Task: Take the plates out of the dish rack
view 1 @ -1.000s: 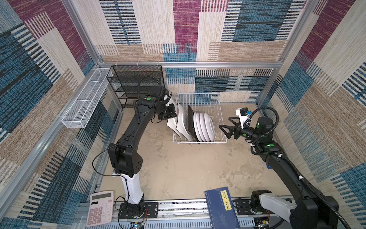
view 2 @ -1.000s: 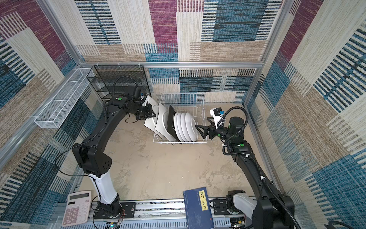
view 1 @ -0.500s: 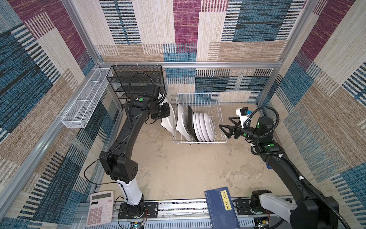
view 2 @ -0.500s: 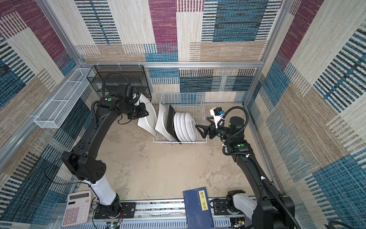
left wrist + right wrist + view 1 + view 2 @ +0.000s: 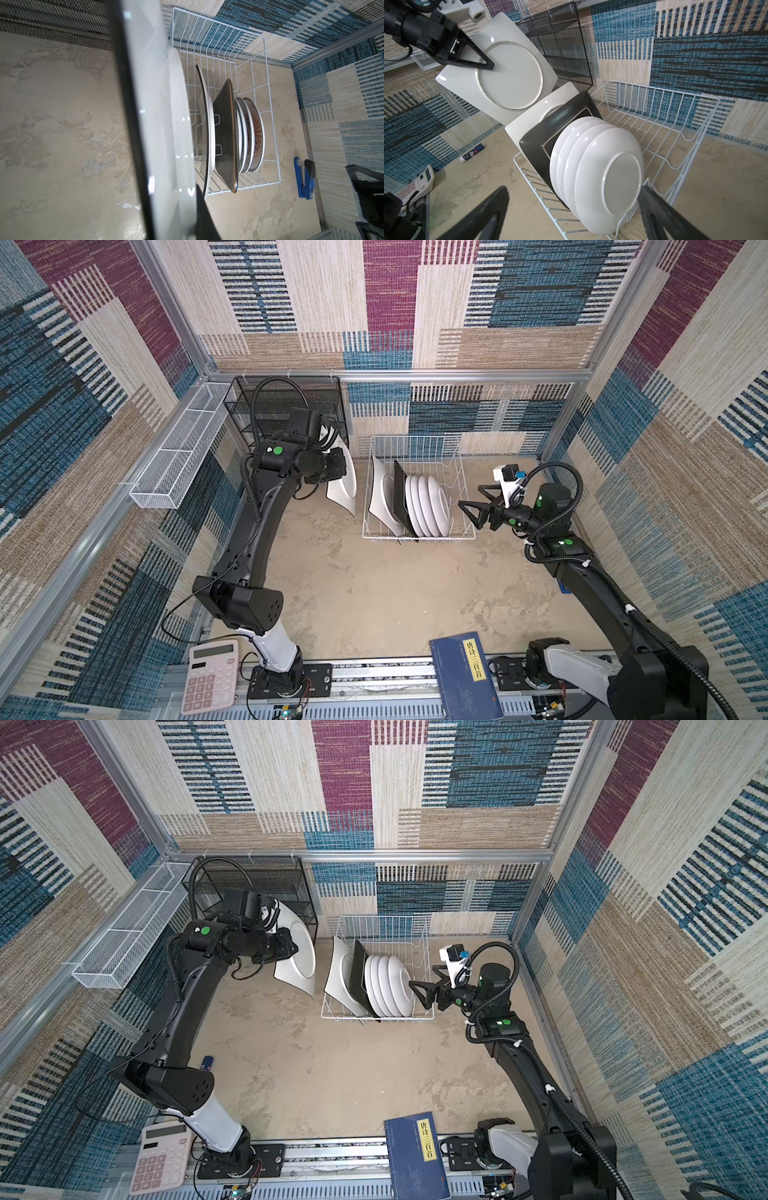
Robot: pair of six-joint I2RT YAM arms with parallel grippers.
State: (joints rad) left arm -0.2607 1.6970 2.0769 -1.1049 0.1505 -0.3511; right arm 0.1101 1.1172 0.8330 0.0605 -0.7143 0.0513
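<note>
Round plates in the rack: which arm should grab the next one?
Right, probably. The right jaws stand open just beside the round plates at that end of the dish rack. The left jaws are shut on a white square plate, held outside the rack.

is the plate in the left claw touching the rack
Apart: in both top views bare floor shows between the plate and the rack.

Left gripper (image 5: 293, 947): arm arched, jaws clamped on white square plate (image 5: 301, 963). Right gripper (image 5: 468, 495): arm outstretched, jaws wide, empty.
</note>
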